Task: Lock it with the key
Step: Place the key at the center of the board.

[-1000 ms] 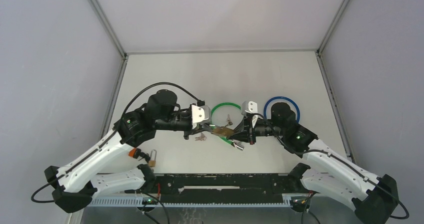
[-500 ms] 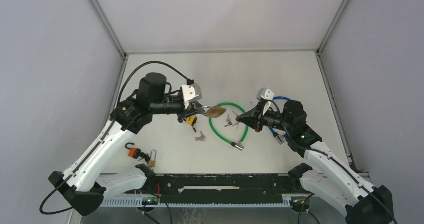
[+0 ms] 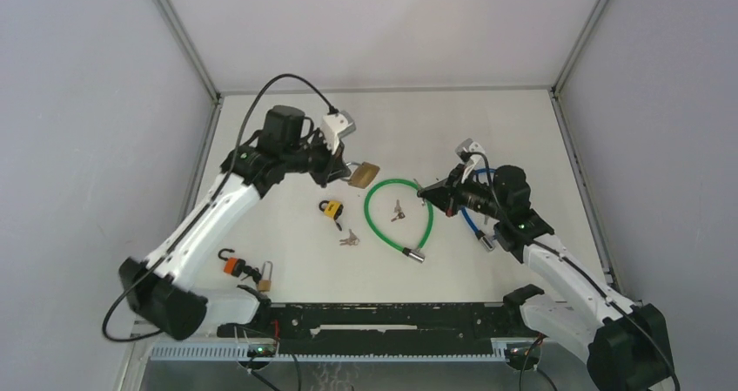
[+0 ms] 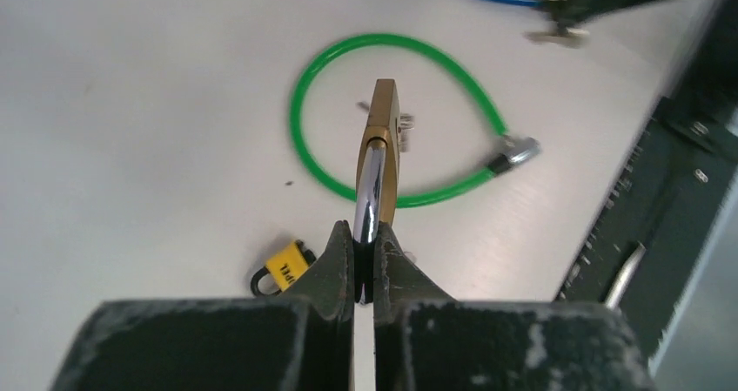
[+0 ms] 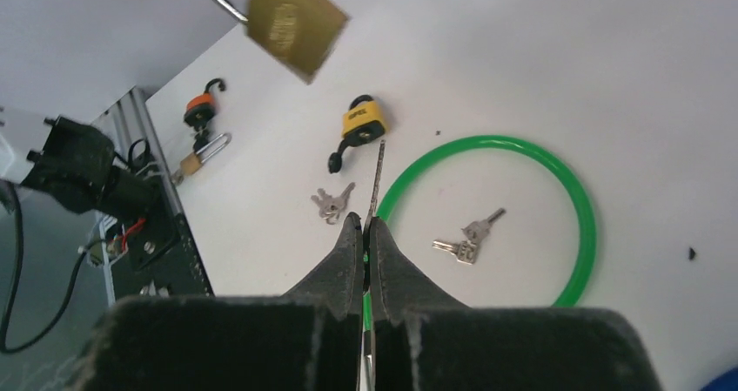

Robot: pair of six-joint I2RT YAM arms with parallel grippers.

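Orange padlock (image 3: 231,266) and small padlock (image 3: 265,276) logged nearest the front edge of the tabletop (image 3: 418,130), close together, not in use. Further in, noted loose keys (image 5: 331,202), yellow padlock (image 5: 362,118), and green cable (image 4: 294,125) looped round a second key pair (image 5: 466,243).

Above these, found left hand (image 4: 364,243) clamped on the steel loop of the brass padlock (image 4: 383,138), body tilted and hanging clear of the tabletop. Opposite, found right hand (image 5: 365,230) pressed together on the key (image 5: 377,182), blade edge-on, aimed roughly toward the brass padlock but well apart from it. Beyond, blue cable (image 3: 472,225), partly hidden.

Risks, as judged:
- Held by its loop alone, so likely to swivel when pushed. Key tip may then skate off the face.
- Keyhole not visible, so alignment cannot be confirmed.
- Thin hold on the key, so it may twist or slip under turning load.
- If dropped, liable to land among the spare keys and be mistaken for one.
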